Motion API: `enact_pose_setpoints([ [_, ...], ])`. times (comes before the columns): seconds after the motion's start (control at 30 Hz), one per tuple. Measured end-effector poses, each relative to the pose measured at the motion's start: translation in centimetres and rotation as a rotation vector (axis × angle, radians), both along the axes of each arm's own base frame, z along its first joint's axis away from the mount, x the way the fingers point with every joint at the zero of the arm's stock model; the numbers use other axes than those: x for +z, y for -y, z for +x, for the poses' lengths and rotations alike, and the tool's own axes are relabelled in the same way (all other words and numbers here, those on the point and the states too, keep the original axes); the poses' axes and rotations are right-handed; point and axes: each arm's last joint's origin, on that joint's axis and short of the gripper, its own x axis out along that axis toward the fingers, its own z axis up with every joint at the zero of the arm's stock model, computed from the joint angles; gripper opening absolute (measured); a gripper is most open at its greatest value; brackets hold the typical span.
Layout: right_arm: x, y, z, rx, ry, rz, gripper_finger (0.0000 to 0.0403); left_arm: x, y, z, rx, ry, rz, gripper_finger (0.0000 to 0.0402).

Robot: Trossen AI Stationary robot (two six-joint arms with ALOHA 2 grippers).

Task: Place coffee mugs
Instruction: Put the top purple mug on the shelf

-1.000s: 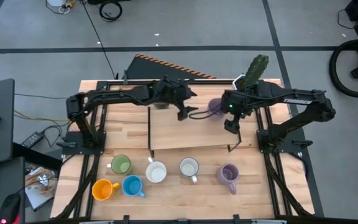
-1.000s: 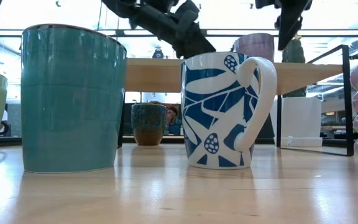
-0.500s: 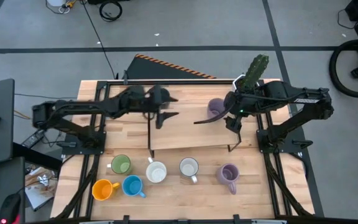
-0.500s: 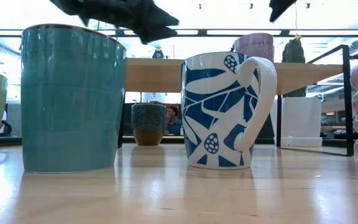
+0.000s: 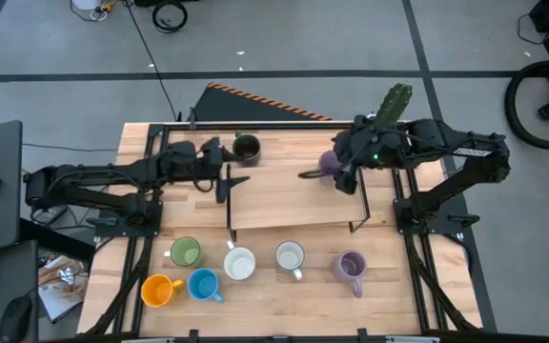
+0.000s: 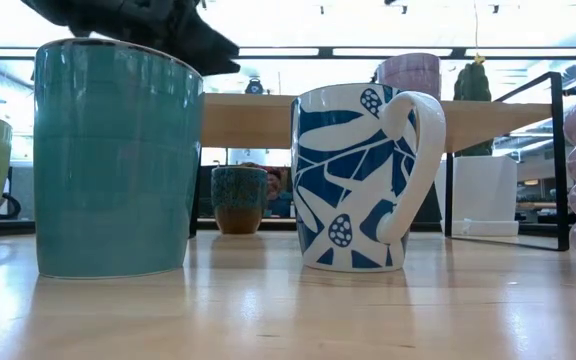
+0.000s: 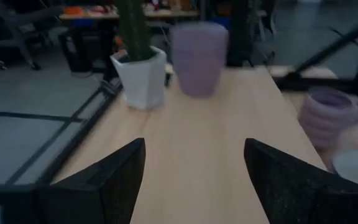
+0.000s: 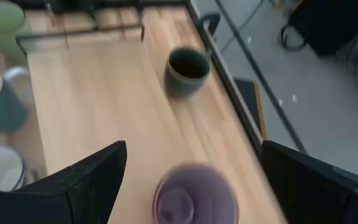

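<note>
left gripper: fingers spread wide, nothing between them – hangs over the left end of the shelf; dark brown mug just beyond it toward the far edge, apart from it
left fingers: both show in the left wrist view, bare shelf top between them; lavender mug and cactus pot stand well ahead at the far end of the shelf
right gripper: jaws apart, empty – over the right end of the shelf, just beside the lavender mug, not touching as far as seen
right fingers: wide gap in the right wrist view; lavender mug sits below between them, brown mug farther ahead along the shelf
front row: green mug, white mug, second white mug, second lavender mug – on the table in front of the shelf, well clear of both grippers
front corner: orange mug and blue mug side by side, nearer the table's front edge than the green mug, on the left arm's side
low view: blue mug and patterned white mug close up; brown mug seen behind them, under the shelf line; left arm dark at upper left
cactus pot: behind the right gripper, at the far right corner
</note>
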Motion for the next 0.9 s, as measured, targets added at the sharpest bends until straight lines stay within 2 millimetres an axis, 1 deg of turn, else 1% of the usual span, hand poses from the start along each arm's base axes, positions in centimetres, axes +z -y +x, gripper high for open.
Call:
enact_pose_setpoints([
  [0.13,0.5,0.7,0.6,0.02,0.055,-0.018,0.0377,-1.6,0.4,-1.0,0.063,-0.01,0.027,0.0279],
  [0.2,0.4,1.1,1.1,0.029,0.054,-0.003,0.0377,-1.8,0.5,-1.7,0.079,0.02,0.035,0.0279],
  [0.37,-1.5,1.9,3.4,0.036,-0.036,0.004,0.0377,-3.2,0.9,-3.3,0.073,0.052,0.039,0.0279],
  [0.5,-3.2,2.0,5.3,0.053,-0.118,-0.007,0.0377,-3.6,0.9,-3.7,0.079,0.063,0.031,0.0279],
  [0.6,-4.1,2.3,5.7,0.014,-0.163,0.04,0.0377,-4.0,0.9,-3.8,0.082,0.051,-0.012,0.0279],
  [0.73,-5.2,3.3,5.5,-0.09,-0.239,0.153,0.0373,-3.9,1.0,-3.7,0.082,0.067,-0.05,0.0279],
  [0.8,-5.4,3.7,5.6,-0.137,-0.264,0.194,0.0373,-3.8,0.9,-3.7,0.082,0.075,-0.049,0.0279],
  [0.9,-5.3,4.0,6.0,-0.154,-0.285,0.211,0.0373,-3.7,0.9,-3.7,0.082,0.079,-0.049,0.0279],
])
